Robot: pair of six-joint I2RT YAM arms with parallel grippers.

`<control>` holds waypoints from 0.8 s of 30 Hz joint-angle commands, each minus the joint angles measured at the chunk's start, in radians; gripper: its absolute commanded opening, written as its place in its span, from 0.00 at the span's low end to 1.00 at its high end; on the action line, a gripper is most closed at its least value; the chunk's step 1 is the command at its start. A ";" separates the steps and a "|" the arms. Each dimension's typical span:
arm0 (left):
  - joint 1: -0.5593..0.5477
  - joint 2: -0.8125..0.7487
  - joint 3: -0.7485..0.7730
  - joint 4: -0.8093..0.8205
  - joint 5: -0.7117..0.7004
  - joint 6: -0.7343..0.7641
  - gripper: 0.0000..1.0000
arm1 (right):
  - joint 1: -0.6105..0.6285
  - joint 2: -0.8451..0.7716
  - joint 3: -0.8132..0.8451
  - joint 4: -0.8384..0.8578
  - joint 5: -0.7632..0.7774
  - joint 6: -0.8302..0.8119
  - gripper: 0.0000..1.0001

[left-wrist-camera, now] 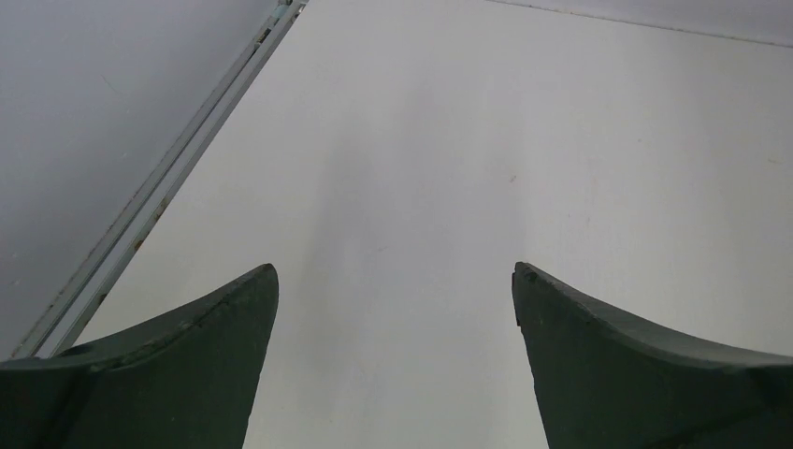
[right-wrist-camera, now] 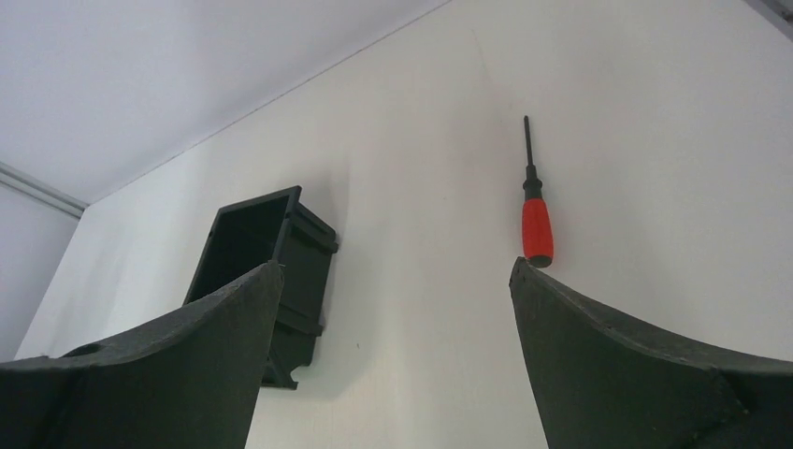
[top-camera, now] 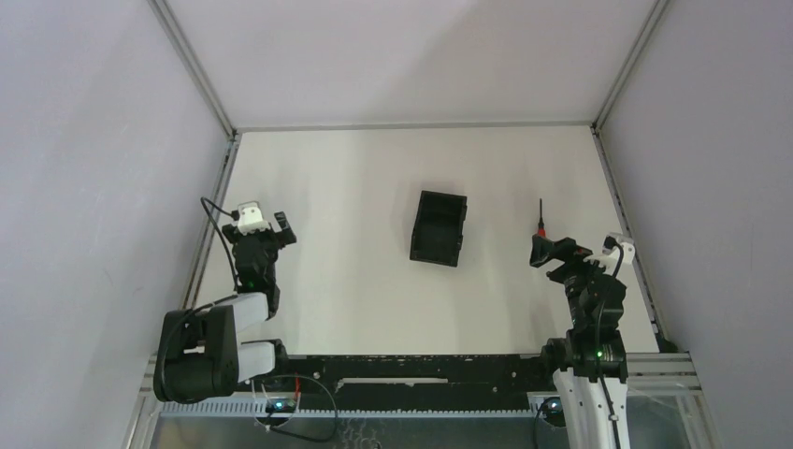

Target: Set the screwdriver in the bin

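Screwdriver (right-wrist-camera: 537, 229): flat on table (right-wrist-camera: 430, 140), tip pointing away, handle just beyond right finger of right gripper (right-wrist-camera: 395, 265); fingers spread. Bin (right-wrist-camera: 313, 267): beyond its left finger. Left gripper (left-wrist-camera: 395, 269): fingers spread.

Bin (top-camera: 439, 227) sits mid-table (top-camera: 355, 187). Screwdriver (top-camera: 540, 219) lies right of it, apart, shaft pointing away. Right gripper (top-camera: 552, 250) just before its handle
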 commanded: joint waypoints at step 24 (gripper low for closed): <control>-0.007 -0.001 0.046 0.024 -0.015 0.013 1.00 | -0.058 1.495 1.146 -0.570 -0.008 -0.273 0.94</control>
